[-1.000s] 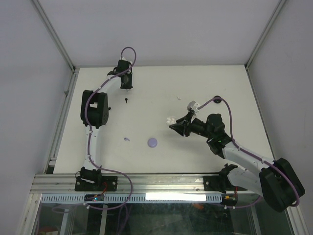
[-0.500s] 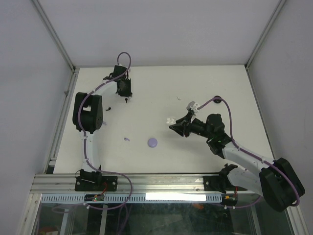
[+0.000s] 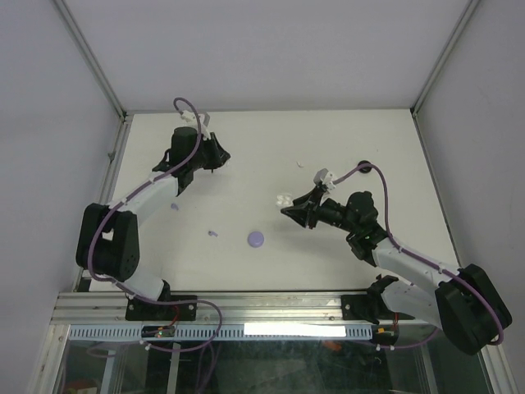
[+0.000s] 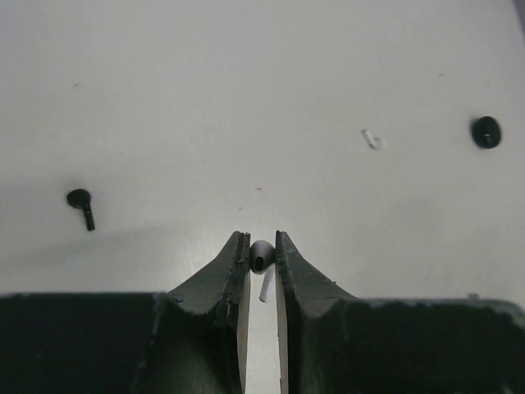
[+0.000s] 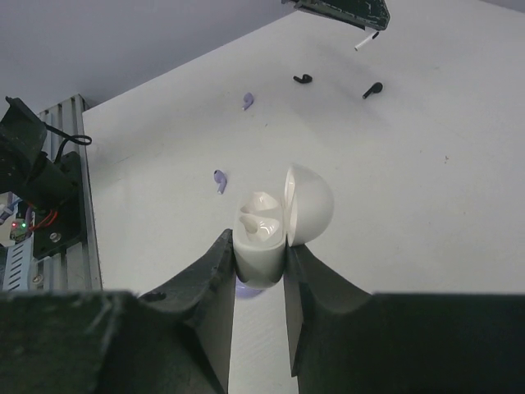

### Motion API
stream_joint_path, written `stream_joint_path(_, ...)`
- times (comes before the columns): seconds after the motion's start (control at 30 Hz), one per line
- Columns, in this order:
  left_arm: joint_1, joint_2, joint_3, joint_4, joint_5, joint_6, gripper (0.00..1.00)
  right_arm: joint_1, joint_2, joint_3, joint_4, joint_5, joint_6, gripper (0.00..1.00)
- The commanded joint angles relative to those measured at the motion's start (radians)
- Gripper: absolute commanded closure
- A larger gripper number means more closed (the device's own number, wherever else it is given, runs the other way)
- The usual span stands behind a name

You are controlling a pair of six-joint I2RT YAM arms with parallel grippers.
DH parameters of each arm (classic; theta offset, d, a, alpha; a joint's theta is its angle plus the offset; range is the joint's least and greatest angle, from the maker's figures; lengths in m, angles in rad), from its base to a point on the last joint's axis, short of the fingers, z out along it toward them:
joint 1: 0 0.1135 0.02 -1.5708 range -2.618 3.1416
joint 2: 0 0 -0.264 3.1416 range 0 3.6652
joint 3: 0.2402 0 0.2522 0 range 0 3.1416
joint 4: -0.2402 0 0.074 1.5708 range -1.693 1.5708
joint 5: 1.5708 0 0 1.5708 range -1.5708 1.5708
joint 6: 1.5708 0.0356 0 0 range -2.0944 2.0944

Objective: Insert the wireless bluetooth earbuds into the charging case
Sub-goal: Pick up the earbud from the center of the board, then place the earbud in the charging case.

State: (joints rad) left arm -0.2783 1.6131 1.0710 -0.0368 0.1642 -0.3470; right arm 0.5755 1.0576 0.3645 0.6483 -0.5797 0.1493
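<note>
White parts are what both arms carry. From above, the right tool (image 3: 288,210) hovers over the middle of the worktop (image 3: 344,131), gripping a white charging case (image 3: 285,199). The left tool (image 3: 221,155) is out toward the far left corner, well apart from it. A lavender case (image 3: 257,239) lies closer to the near edge, with a lavender earbud (image 3: 212,234) to its left. From the left wrist, that tool's jaws are closed on a white earbud (image 4: 262,256), pinched by its head right at the tips with the stem hanging down between them. A black earbud (image 4: 80,201) lies on the worktop off to the left, and a round black object (image 4: 486,131) sits far to the right. From the right wrist, the jaws clamp the lower body of the white charging case, raised off the worktop, with its lid (image 5: 309,204) hinged open to the right. Both wells inside appear empty. The risks from here come mostly from that slim tip grip. The earbud could twist or slip out as the arms close the gap, and it would then meet its well at the wrong angle. A push that is off-centre could turn the case in its clamp or knock the lid shut. The two tools could also bump each other over so small a target.
</note>
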Motion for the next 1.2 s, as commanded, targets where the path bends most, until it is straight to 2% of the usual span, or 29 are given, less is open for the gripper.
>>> stream_joint_path(0.0,-0.048,-0.151,-0.117,0.300,0.065,-0.065,0.98,0.010,-0.028,0.015,0.142,0.004,0.014,1.00)
stream_joint_path(0.23,-0.137,-0.348,-0.278,0.545,0.053,-0.101,0.99,0.019,0.005,0.043,0.223,-0.020,0.020,1.00)
stream_joint_path(0.47,-0.215,-0.446,-0.327,0.623,0.053,-0.093,0.99,0.029,0.028,0.060,0.310,-0.009,0.031,1.00)
stream_joint_path(0.93,-0.376,-0.543,-0.433,0.890,0.126,-0.057,1.00,0.034,0.071,0.092,0.490,0.008,0.072,1.00)
stream_joint_path(1.17,-0.441,-0.546,-0.451,0.955,0.141,-0.016,1.00,0.036,0.087,0.092,0.546,0.015,0.115,1.00)
